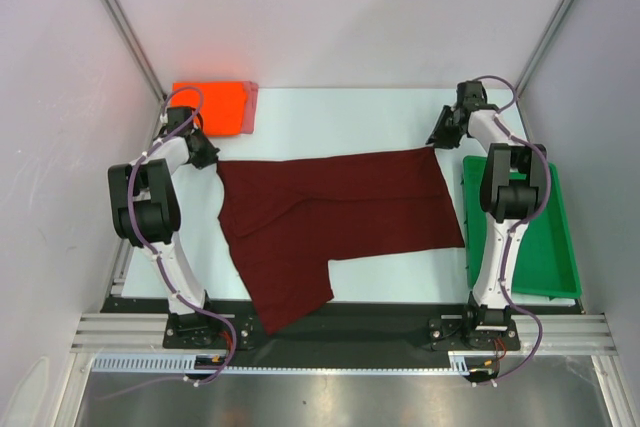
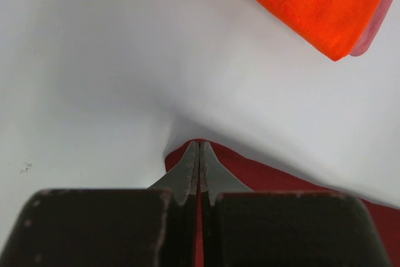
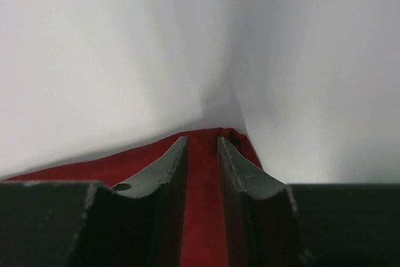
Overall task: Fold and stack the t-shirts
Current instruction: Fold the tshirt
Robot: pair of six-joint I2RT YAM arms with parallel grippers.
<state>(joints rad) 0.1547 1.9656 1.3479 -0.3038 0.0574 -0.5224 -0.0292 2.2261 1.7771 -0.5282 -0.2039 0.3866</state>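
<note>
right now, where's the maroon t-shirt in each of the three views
top external: maroon t-shirt spread across the middle of the picture.
left wrist: bottom centre to right, one corner pinched in the shut left gripper.
right wrist: along the bottom, a corner at the open right gripper.
shared landmark: folded orange t-shirt, far left in the top view, top right in the left wrist view, absent from the right wrist view.

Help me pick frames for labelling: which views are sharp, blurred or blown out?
Top external: even light, sharp throughout, but the orange t-shirt glows oversaturated. Left wrist: its weave is crisp. Right wrist: the maroon t-shirt and white backdrop look soft, with a grey shadow above the cloth.
</note>
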